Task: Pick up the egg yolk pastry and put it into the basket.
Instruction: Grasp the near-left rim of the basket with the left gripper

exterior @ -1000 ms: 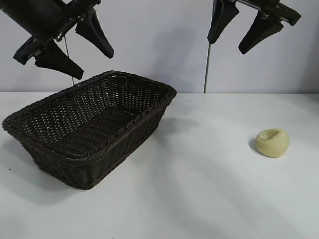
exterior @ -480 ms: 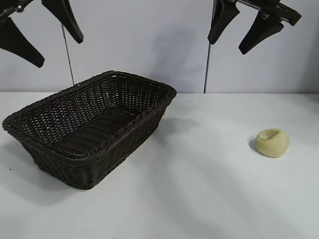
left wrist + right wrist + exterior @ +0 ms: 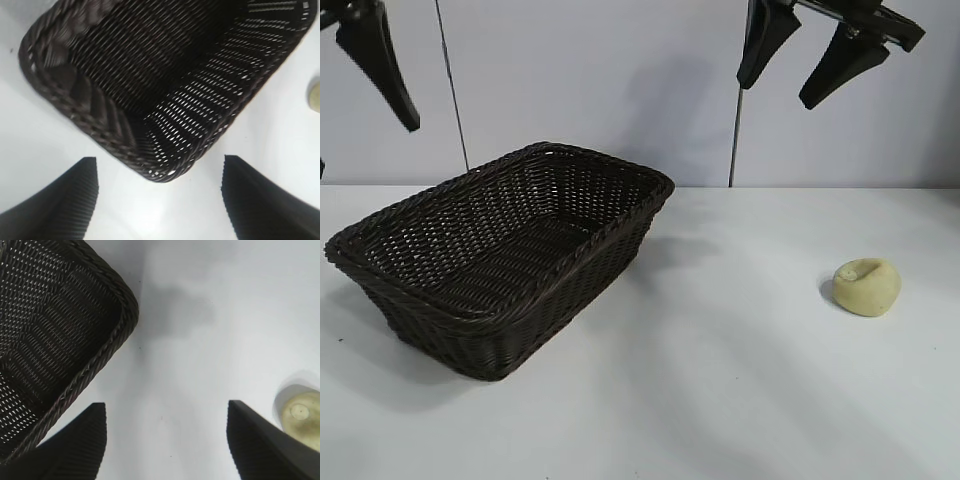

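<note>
Basket at 9 o'clock, pastry at 3 o'clock, both arms high above the table.

The white table (image 3: 720,400) carries the dark wicker basket (image 3: 500,260) on its 9 o'clock side, holding nothing. The left gripper (image 3: 160,200) hangs high at 10 o'clock, over the basket's near corner, its 2 fingers spread wide. The right gripper (image 3: 812,55) hangs at 1 o'clock, equally spread and grasping nothing. The egg yolk pastry (image 3: 867,286) sits on the table at 3 o'clock, well apart from the basket.
</note>
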